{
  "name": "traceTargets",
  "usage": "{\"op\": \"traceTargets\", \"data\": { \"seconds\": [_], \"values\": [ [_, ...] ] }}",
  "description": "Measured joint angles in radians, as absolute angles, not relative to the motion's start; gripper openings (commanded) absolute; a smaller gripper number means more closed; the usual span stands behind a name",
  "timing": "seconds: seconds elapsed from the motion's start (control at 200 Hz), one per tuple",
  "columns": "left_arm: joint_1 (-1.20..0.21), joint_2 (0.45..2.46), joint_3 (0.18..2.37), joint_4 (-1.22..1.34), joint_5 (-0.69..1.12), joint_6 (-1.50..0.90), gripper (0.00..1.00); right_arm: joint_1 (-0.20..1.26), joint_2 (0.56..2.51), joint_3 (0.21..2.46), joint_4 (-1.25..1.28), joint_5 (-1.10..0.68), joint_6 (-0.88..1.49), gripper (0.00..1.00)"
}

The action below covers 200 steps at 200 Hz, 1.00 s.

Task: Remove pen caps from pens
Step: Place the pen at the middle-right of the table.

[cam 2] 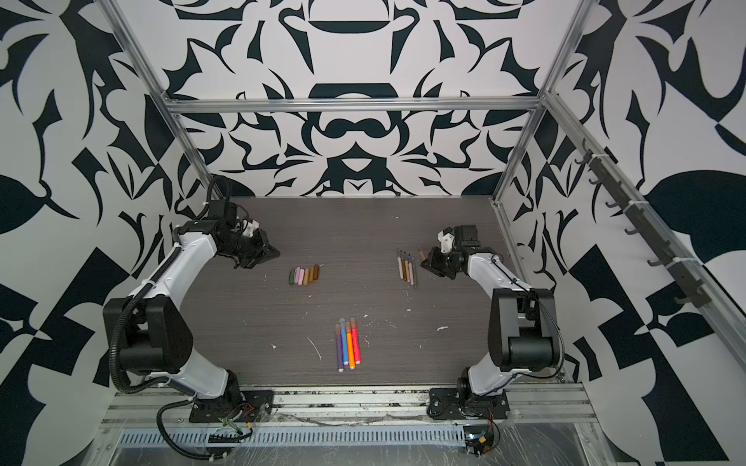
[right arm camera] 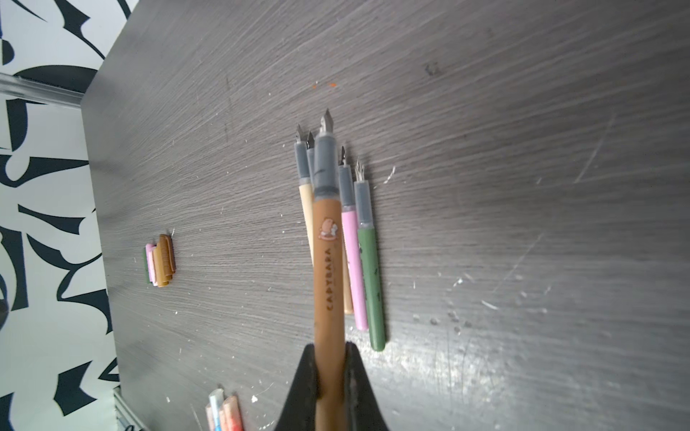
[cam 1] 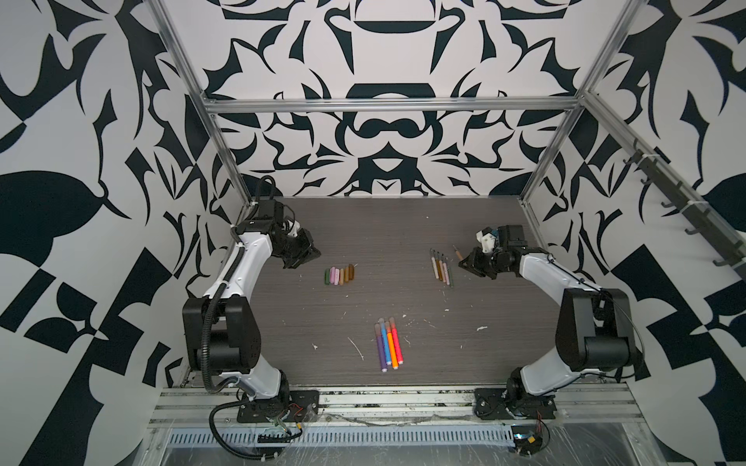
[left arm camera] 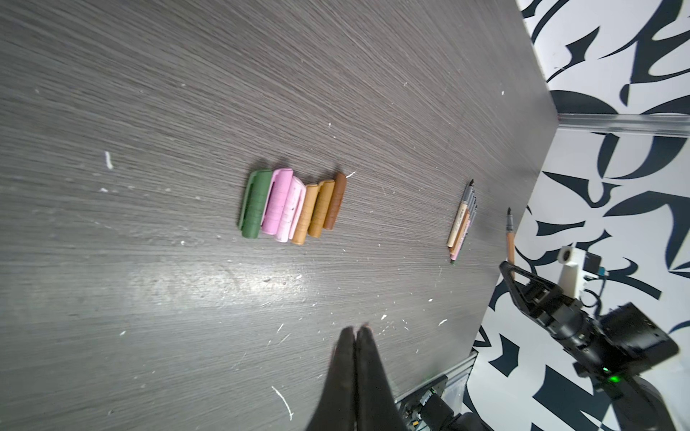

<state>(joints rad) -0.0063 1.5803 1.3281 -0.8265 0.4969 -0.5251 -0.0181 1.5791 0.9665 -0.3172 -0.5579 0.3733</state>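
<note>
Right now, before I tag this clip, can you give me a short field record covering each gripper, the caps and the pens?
left gripper: shut, empty, above the table
right gripper: shut on brown pen, nib bare
loose caps: six, side by side in a row on the table
thin pens: uncapped, lying together near the right gripper
bright pens: four, side by side, caps on
left to do: uncap the bright pens
</note>
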Motion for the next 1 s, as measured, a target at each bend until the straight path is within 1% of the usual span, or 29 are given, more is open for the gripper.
{"op": "traceTargets", "data": {
  "seconds": [0.47, 0.55, 0.73, 1.0],
  "values": [
    [-0.006, 1.555, 1.311, -0.833, 0.514, -0.523, 0.06, -0.019, 1.555, 0.759, -0.119, -0.537, 0.435, 0.00],
    [-0.006, 1.555, 1.311, -0.836, 0.514, -0.522, 0.06, -0.019, 1.535, 0.729, -0.094, -0.534, 0.448, 0.03],
    [-0.006, 1.555, 1.312, -0.849, 0.514, -0.516, 0.06, -0.019, 1.526, 0.717, -0.053, -0.529, 0.466, 0.07],
    [-0.006, 1.555, 1.312, -0.857, 0.514, -0.509, 0.06, -0.019, 1.567, 0.717, -0.032, -0.529, 0.470, 0.09]
  ]
}}
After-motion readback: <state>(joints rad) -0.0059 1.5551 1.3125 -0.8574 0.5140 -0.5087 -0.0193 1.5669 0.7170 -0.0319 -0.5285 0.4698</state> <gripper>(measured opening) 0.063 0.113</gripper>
